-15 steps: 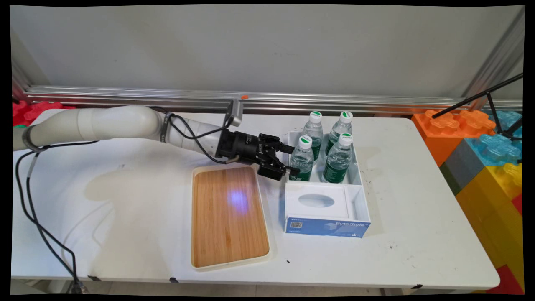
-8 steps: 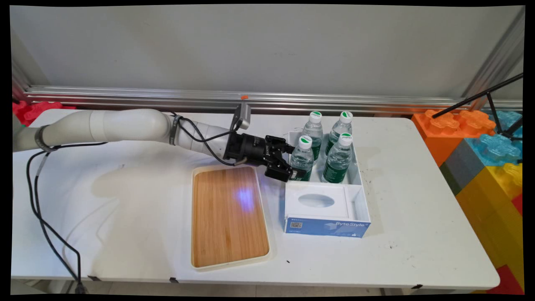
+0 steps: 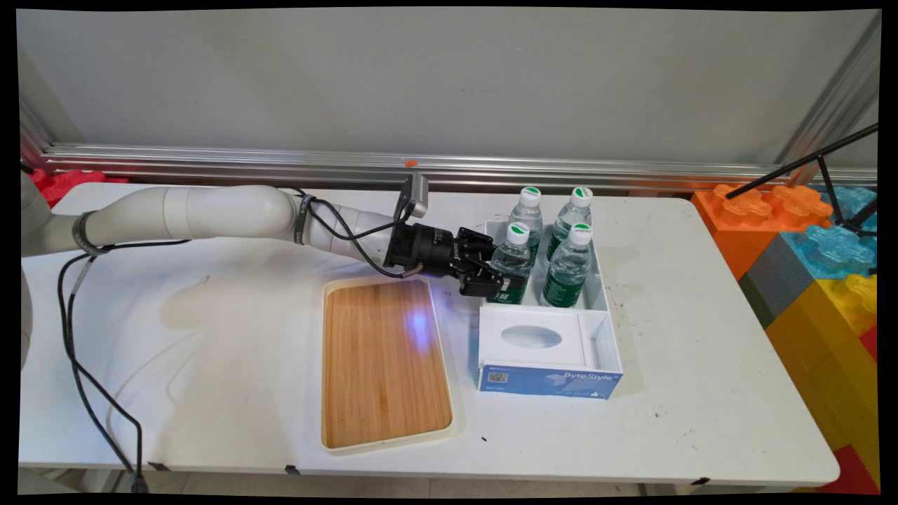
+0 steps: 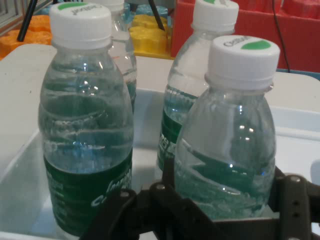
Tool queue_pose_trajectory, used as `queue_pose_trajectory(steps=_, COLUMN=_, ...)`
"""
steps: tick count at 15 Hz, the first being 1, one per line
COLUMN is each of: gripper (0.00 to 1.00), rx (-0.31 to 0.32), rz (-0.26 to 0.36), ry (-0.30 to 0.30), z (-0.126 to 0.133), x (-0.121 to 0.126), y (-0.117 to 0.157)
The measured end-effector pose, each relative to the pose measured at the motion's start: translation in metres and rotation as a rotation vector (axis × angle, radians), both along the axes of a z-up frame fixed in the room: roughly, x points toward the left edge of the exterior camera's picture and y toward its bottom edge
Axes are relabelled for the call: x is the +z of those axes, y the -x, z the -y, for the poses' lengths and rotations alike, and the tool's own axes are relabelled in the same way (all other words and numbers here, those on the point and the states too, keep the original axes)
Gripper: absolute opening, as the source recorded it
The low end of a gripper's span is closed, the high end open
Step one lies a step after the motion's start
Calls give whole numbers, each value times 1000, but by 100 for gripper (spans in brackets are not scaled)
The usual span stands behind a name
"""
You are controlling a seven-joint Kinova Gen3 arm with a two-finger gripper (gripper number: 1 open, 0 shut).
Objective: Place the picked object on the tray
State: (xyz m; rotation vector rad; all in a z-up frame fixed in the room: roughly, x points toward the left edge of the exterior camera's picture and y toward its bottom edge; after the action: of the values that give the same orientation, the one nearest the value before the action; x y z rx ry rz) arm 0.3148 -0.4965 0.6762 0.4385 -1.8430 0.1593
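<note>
Black gripper (image 3: 506, 275) reaching level into the white box (image 3: 605, 294), fingers spread on either side of the near-left water bottle (image 3: 510, 261), closed contact not discernible; in the hand view, that bottle (image 4: 231, 145) seated between the fingers (image 4: 290, 200); three other bottles (image 3: 567, 263) beside and behind it; wooden tray (image 3: 382, 361) left of the box.

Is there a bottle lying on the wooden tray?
No, the wooden tray is bare; all four water bottles stand in the white box.
</note>
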Motion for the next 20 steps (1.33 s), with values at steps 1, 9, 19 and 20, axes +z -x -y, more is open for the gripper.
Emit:
queue_pose_trajectory(steps=1, gripper=0, rx=1, rz=1, ry=0, z=0, x=-1, y=0)
queue_pose_trajectory(steps=9, gripper=0, rx=12, rz=-23, ry=-3, z=-2, x=14, y=-4)
queue_pose_trajectory(steps=19, gripper=0, rx=33, rz=-90, ry=0, z=-13, x=72, y=-4)
queue_pose_trajectory(steps=20, gripper=0, rx=31, rz=-93, ry=-1, z=-17, x=78, y=-6)
